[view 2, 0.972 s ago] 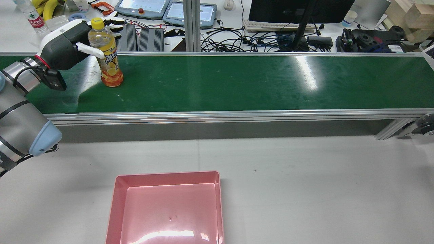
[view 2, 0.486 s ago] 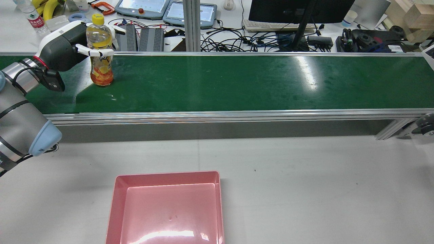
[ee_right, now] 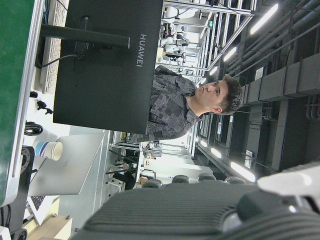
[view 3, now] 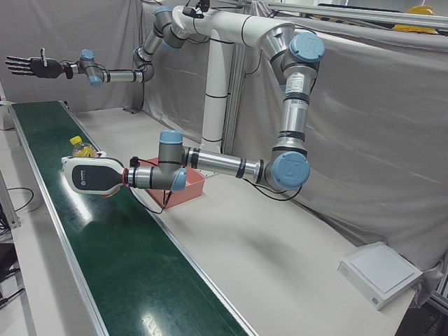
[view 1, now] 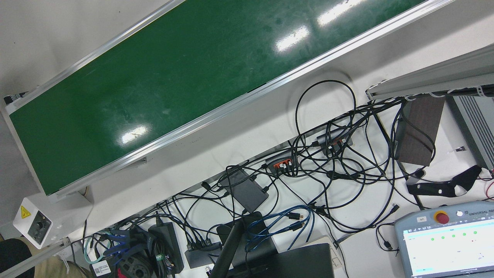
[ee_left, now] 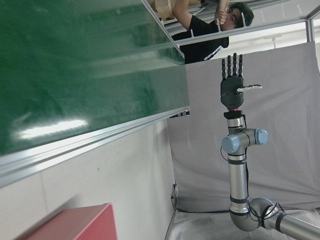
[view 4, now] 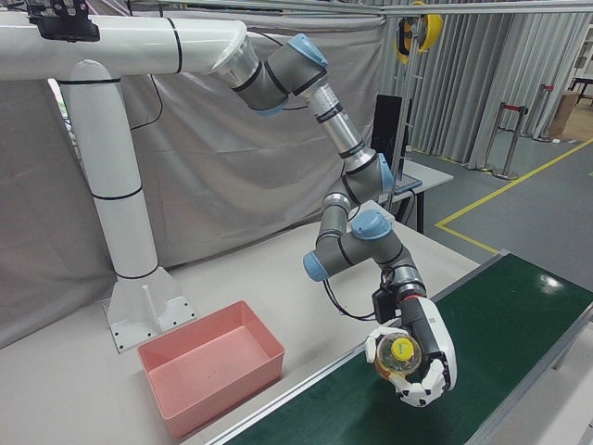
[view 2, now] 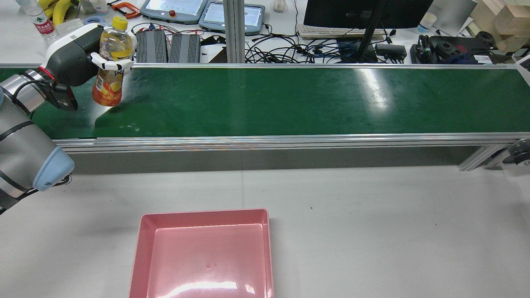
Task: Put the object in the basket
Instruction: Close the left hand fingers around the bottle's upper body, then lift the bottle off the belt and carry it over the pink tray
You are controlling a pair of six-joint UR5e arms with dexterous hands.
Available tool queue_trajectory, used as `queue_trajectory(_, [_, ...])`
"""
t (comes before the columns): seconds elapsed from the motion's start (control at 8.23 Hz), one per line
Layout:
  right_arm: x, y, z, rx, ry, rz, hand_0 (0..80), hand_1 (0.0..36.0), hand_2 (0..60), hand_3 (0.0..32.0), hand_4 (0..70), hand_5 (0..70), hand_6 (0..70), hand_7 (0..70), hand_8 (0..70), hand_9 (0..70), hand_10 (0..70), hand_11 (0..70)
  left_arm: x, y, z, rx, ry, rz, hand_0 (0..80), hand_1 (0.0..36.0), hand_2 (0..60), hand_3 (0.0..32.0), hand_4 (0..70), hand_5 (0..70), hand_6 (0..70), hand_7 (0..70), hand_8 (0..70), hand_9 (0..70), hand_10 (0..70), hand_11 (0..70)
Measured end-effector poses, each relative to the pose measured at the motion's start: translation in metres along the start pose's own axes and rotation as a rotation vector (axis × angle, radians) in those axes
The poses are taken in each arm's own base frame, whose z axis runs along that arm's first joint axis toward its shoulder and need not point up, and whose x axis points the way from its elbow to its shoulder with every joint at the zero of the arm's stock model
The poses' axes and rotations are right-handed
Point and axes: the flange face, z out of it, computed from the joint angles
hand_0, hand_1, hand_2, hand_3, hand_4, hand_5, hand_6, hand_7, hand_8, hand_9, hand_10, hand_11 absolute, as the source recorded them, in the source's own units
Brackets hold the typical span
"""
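At far left of the rear view, the left hand (view 2: 76, 56) is clamped around the bottle (view 2: 109, 62), tilted and seemingly lifted clear of the green belt (view 2: 290, 99). Risk: the high, one-sided grip may let the bottle swing or slip during carry. The aluminium rail (view 2: 265, 142) lies between belt and pink basket (view 2: 143, 248), near centre on the surface. The right hand (view 3: 28, 66), far right, is raised with fingers spread, empty.
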Motion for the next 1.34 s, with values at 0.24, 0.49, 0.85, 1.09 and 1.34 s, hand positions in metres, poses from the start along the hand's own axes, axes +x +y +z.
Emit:
queue_trajectory(0.24, [0.000,0.000,0.000,0.000,0.000,0.000,0.0,0.0,0.0,0.0,0.0,0.0,0.0,0.0,0.0,0.0,0.0,0.0,0.007,0.031,0.000,-0.057,0.016,-0.009,50.0,20.1,60.0,0.0,70.0,70.0,70.0,70.0,70.0,70.0,70.0,70.0])
queue_trajectory(0.49, [0.000,0.000,0.000,-0.001,0.000,0.001,0.0,0.0,0.0,0.0,0.0,0.0,0.0,0.0,0.0,0.0,0.0,0.0,-0.014,0.086,0.001,-0.156,-0.002,-0.048,49.8,19.0,60.0,0.0,70.0,70.0,70.0,70.0,70.0,70.0,70.0,70.0])
queue_trajectory(0.85, [0.000,0.001,0.000,-0.002,-0.001,0.001,0.0,0.0,0.0,0.0,0.0,0.0,0.0,0.0,0.0,0.0,0.0,0.0,-0.077,0.147,-0.004,-0.253,-0.081,-0.121,50.2,17.4,60.0,0.0,70.0,70.0,70.0,70.0,70.0,70.0,70.0,70.0])
queue_trajectory(1.09, [0.000,0.001,0.000,-0.002,-0.001,0.000,0.0,0.0,0.0,0.0,0.0,0.0,0.0,0.0,0.0,0.0,0.0,0.0,-0.137,0.185,-0.014,-0.306,-0.160,-0.169,49.6,16.3,60.0,0.0,70.0,70.0,70.0,70.0,68.5,70.0,70.0,70.0])
queue_trajectory(1.34, [0.000,0.001,0.000,-0.001,0.000,0.000,0.0,0.0,0.0,0.0,0.0,0.0,0.0,0.0,0.0,0.0,0.0,0.0,-0.190,0.215,-0.027,-0.352,-0.223,-0.182,48.7,14.0,60.0,0.0,70.0,70.0,70.0,70.0,65.7,70.0,66.7,70.0])
